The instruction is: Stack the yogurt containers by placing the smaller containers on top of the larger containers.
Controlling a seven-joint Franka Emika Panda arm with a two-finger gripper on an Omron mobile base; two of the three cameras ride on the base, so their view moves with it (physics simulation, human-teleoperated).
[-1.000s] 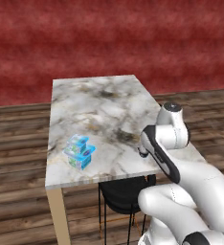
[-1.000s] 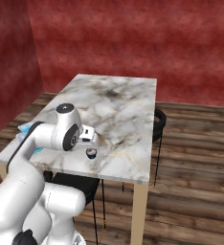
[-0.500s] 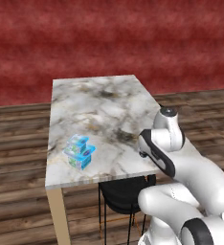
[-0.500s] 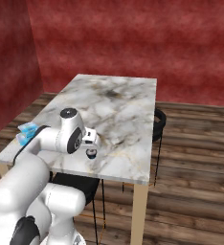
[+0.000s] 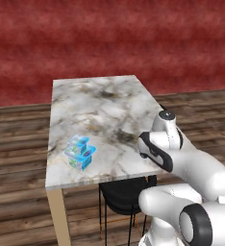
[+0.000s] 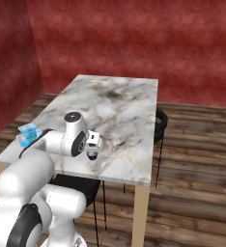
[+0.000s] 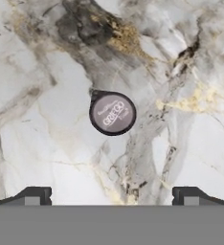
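Note:
A tiny dark cup [image 7: 112,113] with a round greyish lid stands upright on the marble table [image 7: 47,62]. It lies straight ahead of my gripper [image 7: 111,197], whose fingertips [image 7: 33,196] stand wide apart with nothing between them. In the right base view the gripper [image 6: 92,147] hangs just over the dark cup [image 6: 91,156] near the table's front edge. Near the left front corner, the larger tub [image 5: 84,156] with a bright blue top sits against a smaller light-blue tub [image 5: 76,143]. From the right, a blue tub [image 6: 29,132] peeks out behind my arm.
The marble table [image 5: 95,103] ends close in front of the base; its wooden leg [image 5: 58,216] stands at the left front corner. A black chair [image 5: 121,192] is tucked under the front edge, and another black chair [image 6: 161,126] stands at the right side. Red walls lie behind.
The arm has shifted slightly and the hand has settled a little lower over the dark cup. The jaws stay wide open. The tubs have not moved.

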